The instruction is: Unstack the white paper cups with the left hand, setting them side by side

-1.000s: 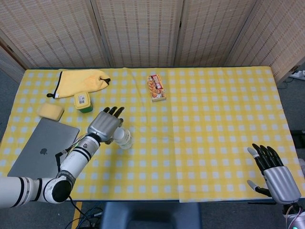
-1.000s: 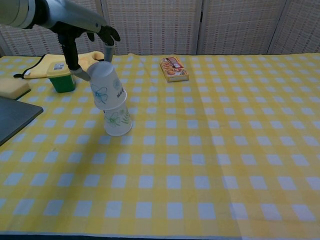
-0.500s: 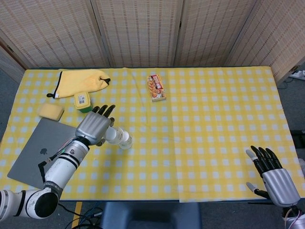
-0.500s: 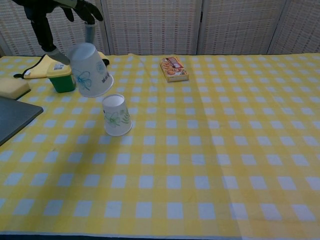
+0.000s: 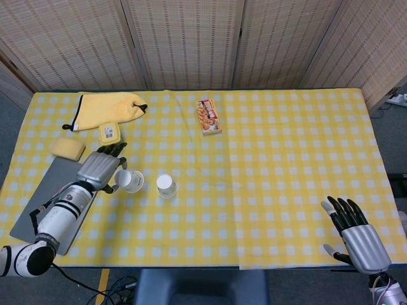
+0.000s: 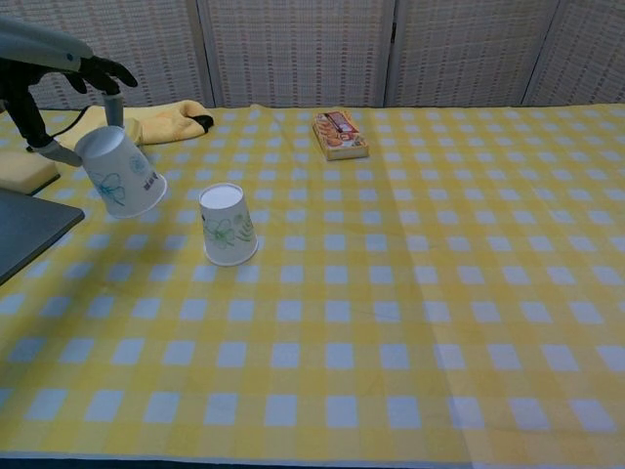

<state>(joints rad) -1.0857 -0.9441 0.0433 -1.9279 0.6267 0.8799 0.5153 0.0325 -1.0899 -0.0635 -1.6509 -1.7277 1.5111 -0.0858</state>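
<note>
Leftward and down is where the left hand [image 5: 100, 169] has carried its paper cup [image 6: 120, 172] since half a second ago; then it hung just above and beside the second cup, and now a clear gap of cloth lies between the two.

Going from big to small: the table [image 5: 286, 159] wears a yellow and white checked cloth. At its left edge lies a grey laptop [image 5: 39, 204], lid closed, partly under the left forearm. Near the far left corner sits a crumpled yellow cloth [image 5: 107, 107] with a black loop. The right hand [image 5: 355, 234] hovers at the near right corner, fingers spread apart and holding nothing. The left hand grips the lifted cup, pinched between thumb and one fingertip; the cup is tilted, with its rim facing down and to the right, off the table in the chest view. A yellow sponge [image 5: 68, 148] lies beside the laptop's far edge, and a small green tub with a yellow lid [image 5: 110, 133] stands just beyond the left hand's fingertips. A snack packet [image 5: 209, 116] lies further back near the middle. The second cup [image 6: 227, 225] stands upside down on the cloth, right of the held one and apart from it, with a green flower print on its side.
</note>
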